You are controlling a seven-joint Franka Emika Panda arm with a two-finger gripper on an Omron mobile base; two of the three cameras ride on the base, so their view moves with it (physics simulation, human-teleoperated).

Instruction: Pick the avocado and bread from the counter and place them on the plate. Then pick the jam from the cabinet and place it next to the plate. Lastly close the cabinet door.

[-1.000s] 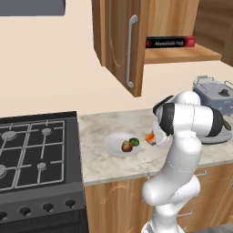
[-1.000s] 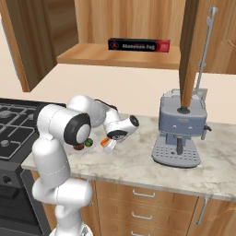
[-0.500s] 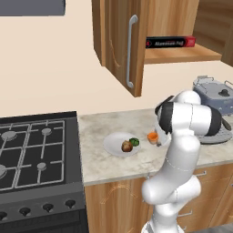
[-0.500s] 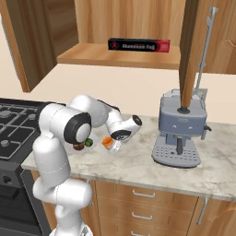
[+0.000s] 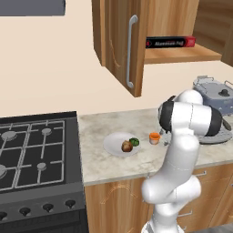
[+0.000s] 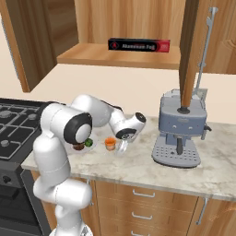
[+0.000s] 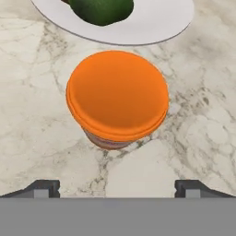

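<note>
At frame centre, the wide-open, empty gripper (image 7: 117,186) stood back from the squat orange jam jar (image 7: 117,97) beside the white round plate (image 7: 152,27), best withdrawn back along its tilt.

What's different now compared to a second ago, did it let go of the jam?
Yes. The gripper has opened and let go of the jam, which now stands free on the counter beside the plate; the hand has drawn back slightly. The avocado and bread stay on the plate, and the cabinet door stays open.
</note>
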